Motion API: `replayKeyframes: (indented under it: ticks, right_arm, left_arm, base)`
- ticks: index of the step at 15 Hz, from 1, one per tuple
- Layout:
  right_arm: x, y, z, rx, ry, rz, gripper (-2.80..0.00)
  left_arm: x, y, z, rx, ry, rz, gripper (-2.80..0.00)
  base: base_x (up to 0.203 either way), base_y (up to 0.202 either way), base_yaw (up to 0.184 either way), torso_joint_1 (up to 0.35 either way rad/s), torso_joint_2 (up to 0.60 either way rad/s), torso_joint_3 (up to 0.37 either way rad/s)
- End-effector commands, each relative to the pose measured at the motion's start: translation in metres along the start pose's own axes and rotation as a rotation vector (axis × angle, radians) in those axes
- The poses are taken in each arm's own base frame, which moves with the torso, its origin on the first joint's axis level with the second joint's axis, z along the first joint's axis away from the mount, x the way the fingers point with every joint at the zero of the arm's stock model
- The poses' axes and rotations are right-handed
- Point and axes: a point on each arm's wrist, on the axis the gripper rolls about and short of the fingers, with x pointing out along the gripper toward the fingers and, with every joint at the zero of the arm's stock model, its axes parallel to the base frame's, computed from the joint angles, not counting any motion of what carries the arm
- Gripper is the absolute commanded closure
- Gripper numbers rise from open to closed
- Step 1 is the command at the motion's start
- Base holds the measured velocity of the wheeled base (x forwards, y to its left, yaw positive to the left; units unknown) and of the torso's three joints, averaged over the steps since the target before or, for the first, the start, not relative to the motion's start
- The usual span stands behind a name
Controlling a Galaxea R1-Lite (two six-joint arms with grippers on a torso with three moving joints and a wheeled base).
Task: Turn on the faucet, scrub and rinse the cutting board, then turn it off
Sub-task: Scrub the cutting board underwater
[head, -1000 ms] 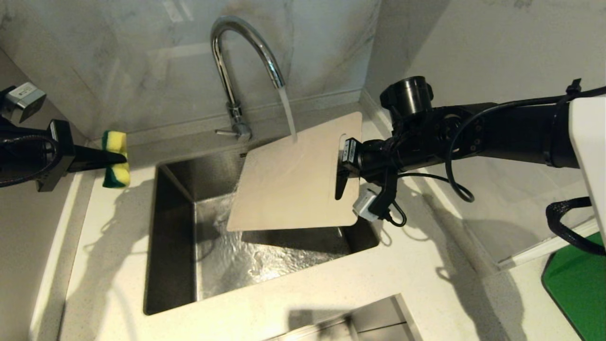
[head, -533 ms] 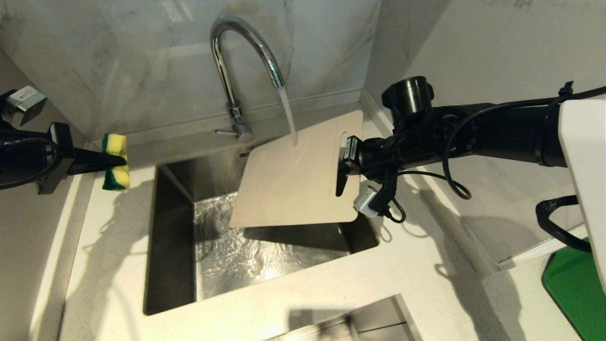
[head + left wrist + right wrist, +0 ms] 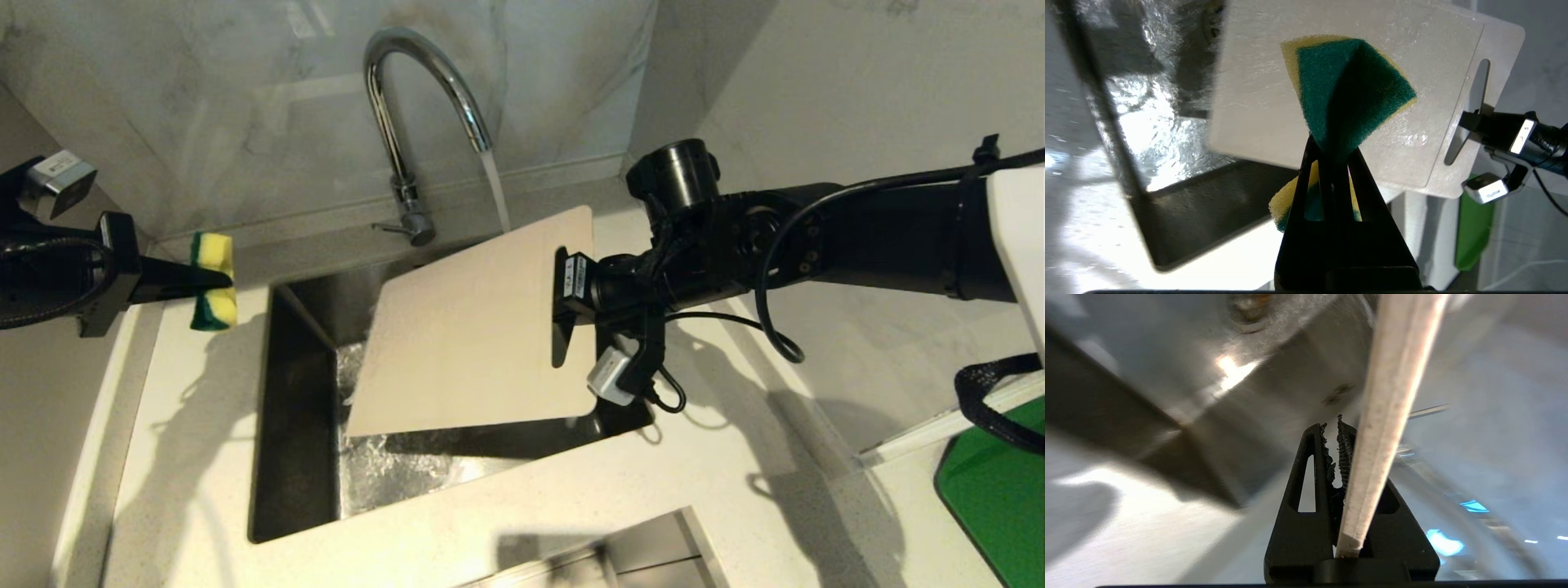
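The chrome faucet [image 3: 408,98] runs; its stream [image 3: 495,192] falls to the far edge of the cutting board [image 3: 465,327]. The beige board hangs tilted over the sink, and my right gripper [image 3: 563,327] is shut on its slotted handle end. In the right wrist view the board [image 3: 1388,416] shows edge-on, clamped deep in the right gripper [image 3: 1332,424]. My left gripper [image 3: 204,282] hovers over the counter left of the sink, shut on a yellow-green sponge [image 3: 214,282]. In the left wrist view the sponge [image 3: 1347,85] bulges past the left gripper [image 3: 1332,149], with the wet board [image 3: 1261,94] beyond it.
The steel sink [image 3: 294,425] holds rippling water on its floor. The faucet's thin lever [image 3: 388,229] points left at its base. Marble walls close in behind and to the right. A green flat thing [image 3: 996,490] lies at the right edge on the pale counter [image 3: 188,457].
My right gripper has carried the cutting board to the left across the sink, so the stream now meets its far edge. The left gripper with the sponge has barely shifted.
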Motion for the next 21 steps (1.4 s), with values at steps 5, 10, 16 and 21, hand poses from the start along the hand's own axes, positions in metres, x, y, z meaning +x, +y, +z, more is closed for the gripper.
replayKeyframes:
  ticks: [5, 10, 16, 21]
  right_arm:
    - [-0.013, -0.044, 0.015, -0.075, -0.008, -0.085, 0.00]
    - [-0.019, -0.055, 0.020, -0.074, -0.011, -0.105, 0.00]
    - [-0.018, -0.052, 0.023, -0.068, -0.023, -0.097, 0.00]
    - [-0.018, -0.052, 0.023, -0.066, -0.024, -0.096, 0.00]
  left_arm:
    - [0.045, -0.045, -0.006, -0.006, 0.091, -0.093, 0.00]
    - [0.103, -0.069, 0.005, 0.039, 0.081, -0.085, 0.00]
    - [0.133, -0.116, 0.003, 0.106, 0.039, -0.154, 0.00]
    - [0.146, -0.114, -0.004, 0.111, 0.058, -0.122, 0.00]
  base:
    - [0.000, 0.000, 0.000, 0.000, 0.00, 0.000]
    - [0.000, 0.000, 0.000, 0.000, 0.00, 0.000]
    - [0.000, 0.000, 0.000, 0.000, 0.00, 0.000]
    - [0.000, 0.000, 0.000, 0.000, 0.00, 0.000]
